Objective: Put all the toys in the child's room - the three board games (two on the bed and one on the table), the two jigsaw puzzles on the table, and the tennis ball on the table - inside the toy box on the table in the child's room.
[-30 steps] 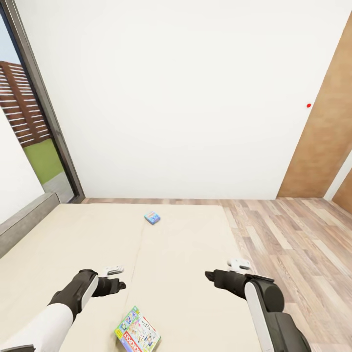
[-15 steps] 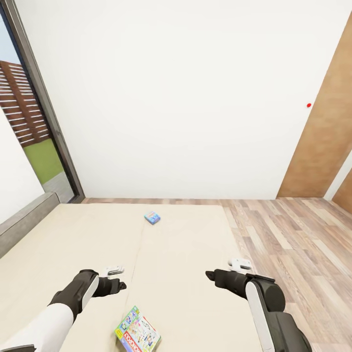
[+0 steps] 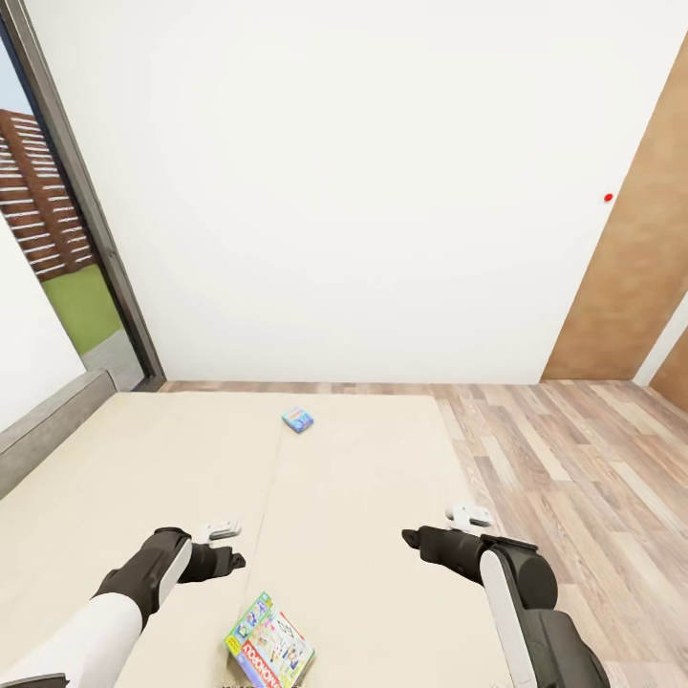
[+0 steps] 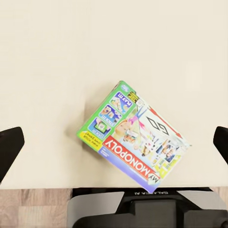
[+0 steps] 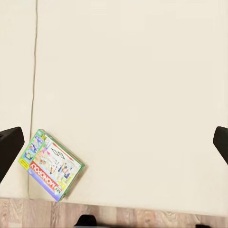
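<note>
We are looking down over the bed [image 3: 363, 535], its flat cream-beige top crossed by one faint seam. Two board games lie on it. The green-edged box [image 3: 269, 644] sits close to the bed's near edge, flat and turned at an angle to that edge. Its lid is busy with cartoon figures, a white diamond panel and a red band reading "MONOPOLY", and one short side is bright green. The left wrist view shows it [image 4: 133, 135] lying flat on the cream surface, just inside the edge; the right wrist view shows it [image 5: 50, 164] lying across the seam. The small blue box [image 3: 298, 419] lies flat near the bed's far edge, well apart from the first; its print is too small for us to read.

Our left gripper [image 3: 232, 554] and right gripper [image 3: 409, 538] hover above the bed, the green-edged box lying between them and nearer us. Both have their jaws spread wide and hold nothing.
</note>
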{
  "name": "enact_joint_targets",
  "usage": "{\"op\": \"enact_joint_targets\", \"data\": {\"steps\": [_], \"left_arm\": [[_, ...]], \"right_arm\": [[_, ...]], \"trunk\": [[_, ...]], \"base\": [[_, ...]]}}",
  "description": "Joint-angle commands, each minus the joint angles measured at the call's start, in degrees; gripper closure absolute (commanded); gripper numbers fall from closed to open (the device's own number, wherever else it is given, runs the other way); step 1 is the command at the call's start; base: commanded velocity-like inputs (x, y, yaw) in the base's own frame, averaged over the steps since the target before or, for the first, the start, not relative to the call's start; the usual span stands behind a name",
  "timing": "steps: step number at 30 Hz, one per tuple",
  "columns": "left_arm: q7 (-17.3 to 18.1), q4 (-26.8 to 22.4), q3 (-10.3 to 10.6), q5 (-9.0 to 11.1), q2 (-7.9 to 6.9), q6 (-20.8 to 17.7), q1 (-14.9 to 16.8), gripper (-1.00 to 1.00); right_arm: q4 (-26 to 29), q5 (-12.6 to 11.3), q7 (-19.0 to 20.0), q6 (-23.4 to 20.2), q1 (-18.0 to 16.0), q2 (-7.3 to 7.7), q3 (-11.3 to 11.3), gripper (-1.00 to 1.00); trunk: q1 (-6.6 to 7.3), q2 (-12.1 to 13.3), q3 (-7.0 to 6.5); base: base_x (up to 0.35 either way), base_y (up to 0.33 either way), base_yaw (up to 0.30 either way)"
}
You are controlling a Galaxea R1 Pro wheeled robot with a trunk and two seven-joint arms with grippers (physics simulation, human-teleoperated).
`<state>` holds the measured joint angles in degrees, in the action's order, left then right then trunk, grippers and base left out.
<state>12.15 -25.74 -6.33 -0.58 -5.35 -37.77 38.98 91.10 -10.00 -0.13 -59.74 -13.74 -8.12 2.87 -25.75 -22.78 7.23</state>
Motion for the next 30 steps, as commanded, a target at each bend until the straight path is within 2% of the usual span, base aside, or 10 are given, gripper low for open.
{"op": "enact_joint_targets", "data": {"steps": [1,7,12,17,30], "left_arm": [[0.21,-0.05,-0.31,-0.06,0.04,-0.45,0.04,-1.00],[0.33,-0.02,-0.32,-0.02,-0.12,-0.86,0.04,-1.00],[0.35,-0.28,-0.35,0.13,-0.47,-4.49,0.15,-1.00],[0.50,-0.55,-0.37,0.21,-0.85,-6.36,0.20,-1.00],[1.54,-1.53,-0.38,0.33,-1.53,-6.09,0.37,-1.00]], "right_arm": [[0.05,-0.21,-0.01,-0.26,-0.06,-0.05,0.15,-1.00],[0.04,-0.20,-0.02,-0.26,-0.06,-0.05,0.19,-1.00],[0.04,-0.20,-0.04,-0.26,-0.06,-0.05,0.20,-1.00],[0.04,-0.20,-0.01,-0.26,-0.06,-0.11,0.17,-1.00],[0.04,-0.20,-0.04,-0.26,-0.06,-0.06,0.15,-1.00]], "trunk": [[-0.03,-0.13,0.22],[-0.03,-0.13,0.79],[-0.03,-0.13,1.26],[-0.03,-0.13,1.74],[-0.03,-0.13,2.96]], "base": [[0.000,0.000,0.000],[0.000,0.000,0.000],[0.000,0.000,0.000],[0.000,0.000,0.000],[0.000,0.000,0.000]]}}
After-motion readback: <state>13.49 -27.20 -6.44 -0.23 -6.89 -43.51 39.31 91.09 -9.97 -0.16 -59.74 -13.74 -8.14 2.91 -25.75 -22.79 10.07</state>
